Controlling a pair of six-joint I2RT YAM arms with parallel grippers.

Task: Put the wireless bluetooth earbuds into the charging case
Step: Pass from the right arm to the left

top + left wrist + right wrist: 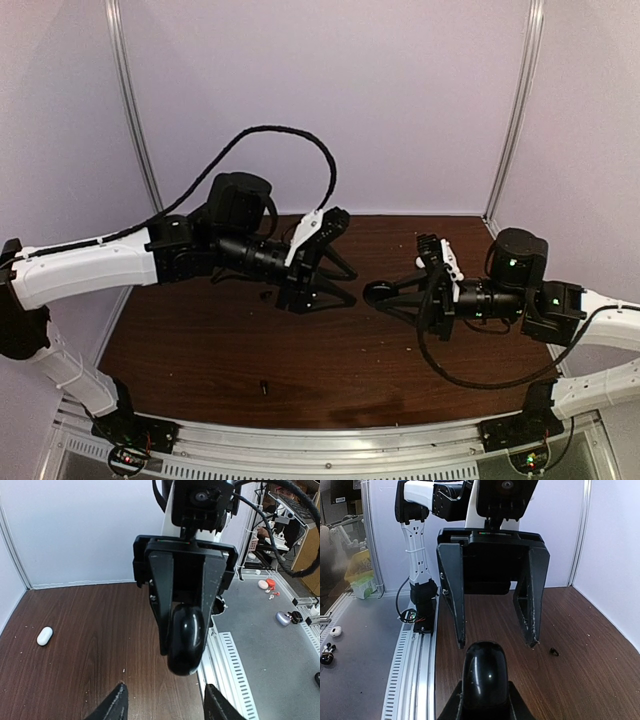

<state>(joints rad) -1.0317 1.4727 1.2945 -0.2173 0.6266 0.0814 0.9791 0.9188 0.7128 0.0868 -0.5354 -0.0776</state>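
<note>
White charging case; dark brown wood-grain table

Saw a dark wood-grain tabletop walled in pale lilac panels on three sides. Noted a glossy black object held in my right gripper. Found a small black bit near the front edge, left of centre, perhaps a screw, too small to tell. Spotted a slotted metal rail running along the front edge.
</note>
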